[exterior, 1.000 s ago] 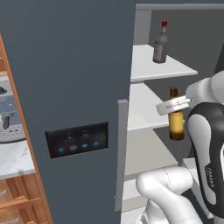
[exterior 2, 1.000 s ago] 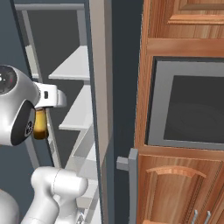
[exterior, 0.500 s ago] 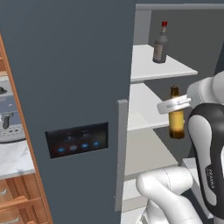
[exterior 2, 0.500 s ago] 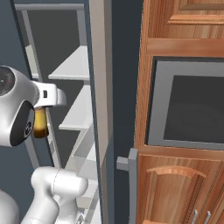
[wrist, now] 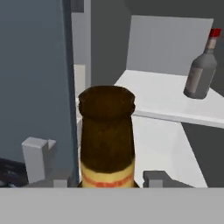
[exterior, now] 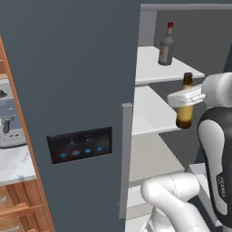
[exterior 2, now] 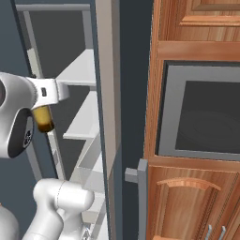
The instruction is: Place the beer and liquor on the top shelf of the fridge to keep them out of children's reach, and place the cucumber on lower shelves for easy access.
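The gripper (exterior: 185, 96) is clamped on the beer (exterior: 185, 108), holding it upright in the air at the open fridge (exterior: 81, 90), level with the second shelf. Farther back, the liquor (exterior: 166, 45) stands on the top shelf (exterior: 149, 68), apparently around the middle of its depth.

The liquor (exterior: 166, 45) stands on the top shelf (exterior: 154, 68) of the fridge (exterior: 72, 90), about midway between its front and back edges. The beer (exterior: 185, 103) hangs in the gripper (exterior: 183, 96) in front of the shelves, below the top shelf's front edge and right of the door. The liquor lies beyond the beer, to its upper right in the hand view.
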